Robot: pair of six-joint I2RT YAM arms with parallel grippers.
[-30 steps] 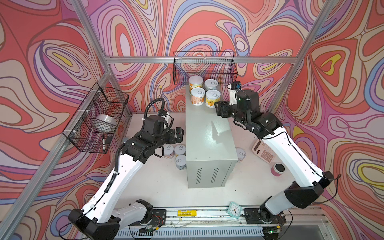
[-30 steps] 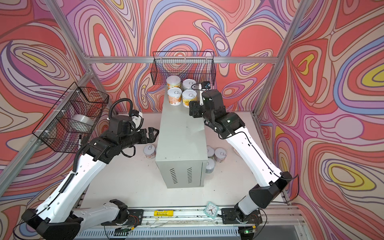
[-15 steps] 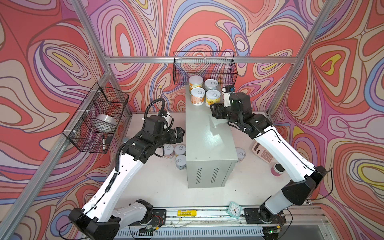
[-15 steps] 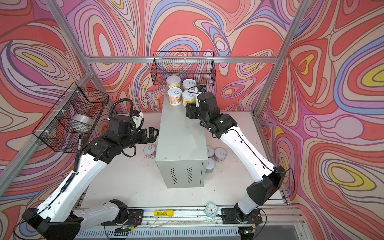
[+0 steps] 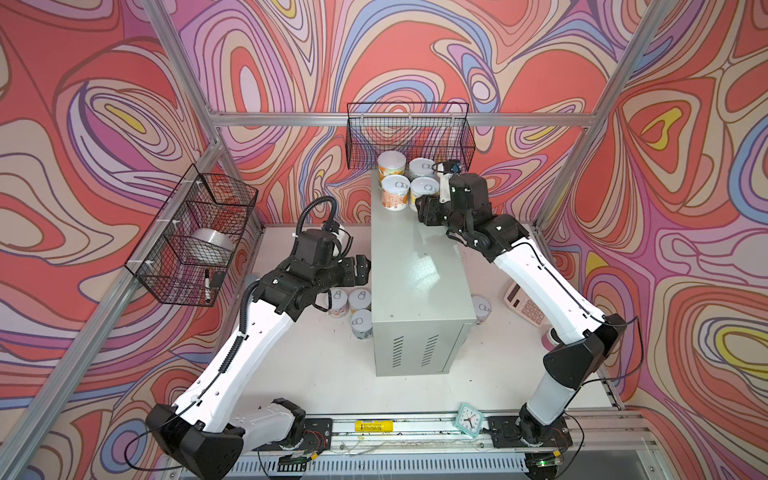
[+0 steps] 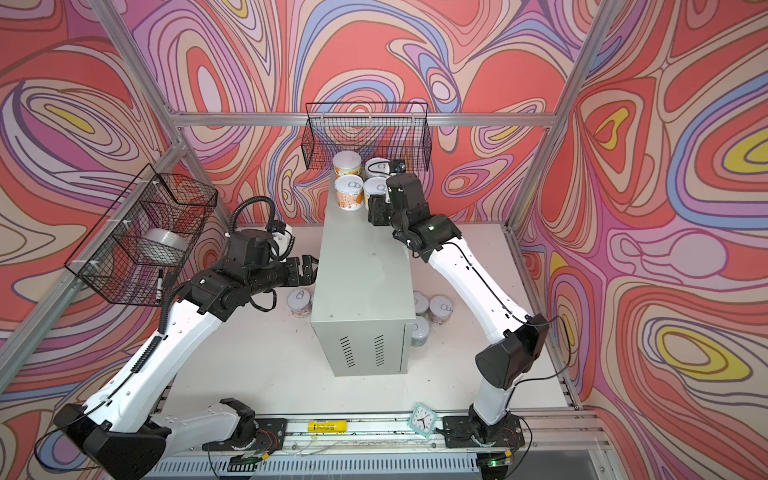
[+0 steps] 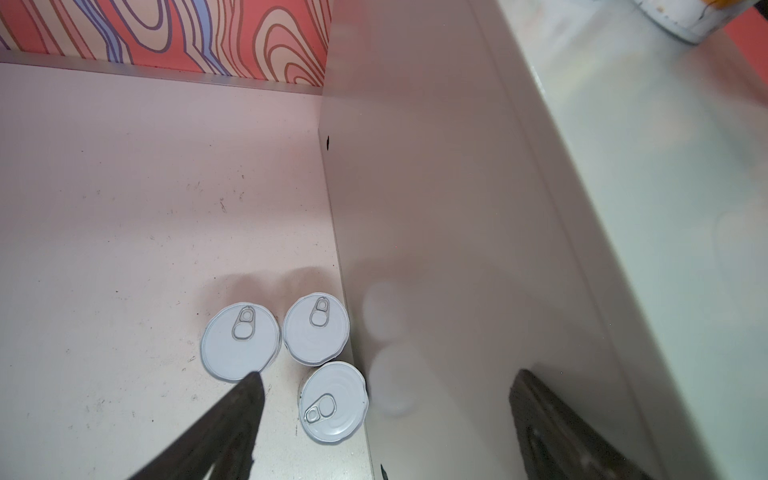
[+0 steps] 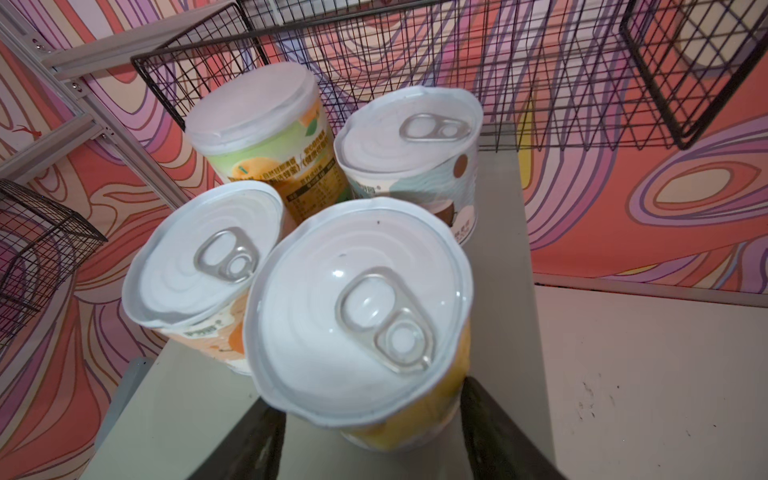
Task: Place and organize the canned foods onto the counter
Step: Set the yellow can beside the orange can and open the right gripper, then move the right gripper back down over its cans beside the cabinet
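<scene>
Three cans [image 7: 316, 328] stand on the tabletop [image 5: 316, 374] against the counter [image 5: 415, 282], below the left gripper [image 5: 362, 268], its jaws spread wide and empty. A side basket [image 5: 174, 286] holds a tape roll [image 5: 212, 245] and a marker [image 5: 206, 284]. Four more cans [image 5: 394, 193] crowd the counter's far end. There the right gripper [image 8: 372, 399] straddles the yellow can [image 8: 357, 307], but whether it is clamped on it cannot be told.

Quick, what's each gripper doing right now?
Left gripper: open, empty.
Right gripper: jaws astride the yellow can; whether it grips cannot be told.
</scene>
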